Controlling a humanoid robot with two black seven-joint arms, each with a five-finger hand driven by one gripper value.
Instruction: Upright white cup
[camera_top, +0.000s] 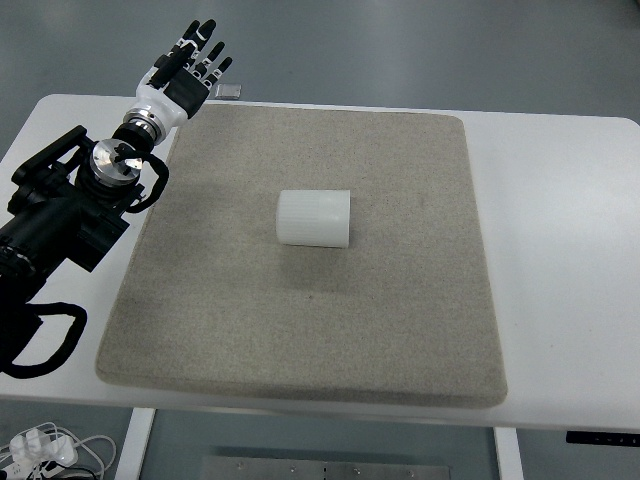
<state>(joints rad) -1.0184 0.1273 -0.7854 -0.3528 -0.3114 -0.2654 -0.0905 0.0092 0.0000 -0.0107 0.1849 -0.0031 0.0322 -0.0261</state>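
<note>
A white cup (313, 217) lies on its side near the middle of a grey felt mat (310, 330), its axis running left to right. My left hand (193, 62) is raised over the mat's far left corner, well away from the cup. Its fingers are spread and hold nothing. The black left arm (70, 205) comes in along the left edge. No right arm shows.
The mat covers most of the white table (560, 270). A small light grey object (229, 91) shows just beyond the table's far edge, near the mat's far left corner. White cables (40, 450) hang below the table's near left corner.
</note>
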